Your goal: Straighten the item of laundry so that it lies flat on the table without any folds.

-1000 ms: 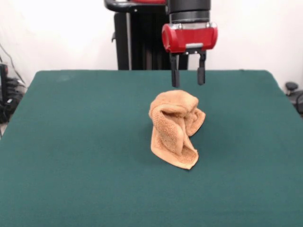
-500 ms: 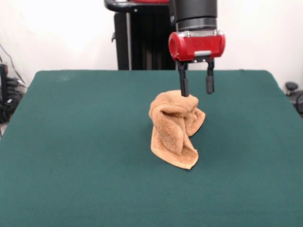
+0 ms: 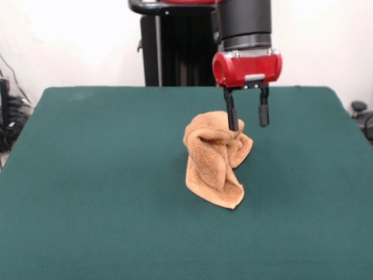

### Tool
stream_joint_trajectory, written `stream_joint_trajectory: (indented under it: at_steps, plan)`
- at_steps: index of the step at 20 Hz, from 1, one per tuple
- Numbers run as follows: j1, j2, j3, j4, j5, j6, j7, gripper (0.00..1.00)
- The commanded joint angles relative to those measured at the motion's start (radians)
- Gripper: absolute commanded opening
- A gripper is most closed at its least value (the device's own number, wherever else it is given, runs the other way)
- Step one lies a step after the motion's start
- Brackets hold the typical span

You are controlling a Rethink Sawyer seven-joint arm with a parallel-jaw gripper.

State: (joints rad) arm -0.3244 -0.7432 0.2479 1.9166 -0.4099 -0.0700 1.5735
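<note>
The orange-tan towel [image 3: 216, 157] lies crumpled and folded over itself near the middle of the dark green table [image 3: 87, 186], bunched up at its far end and tapering to a corner toward the camera. My gripper [image 3: 248, 123] hangs from the red wrist above the towel's far right part. It is open and holds nothing. One finger [image 3: 232, 115] overlaps the towel's top edge in this view; the other hangs to the right of the towel, over the table.
The robot's black pedestal [image 3: 175, 52] stands at the table's far side. Cables and dark gear [image 3: 9, 116] sit off the table's left edge, and a dark object [image 3: 361, 114] off its right edge.
My gripper has moved down and to the right, from above the towel's far top to level with its upper right edge. It has stayed open. The towel has not moved.
</note>
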Motion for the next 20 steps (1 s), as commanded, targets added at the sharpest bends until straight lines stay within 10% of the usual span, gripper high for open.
stream_joint_trajectory:
  at_steps: [1,20]
  plan:
    - [0.049,0.059,-0.019,-0.079,-0.056,-0.039,0.085,1.0]
    - [0.023,0.192,-0.033,-0.169,-0.147,-0.094,0.088,1.0]
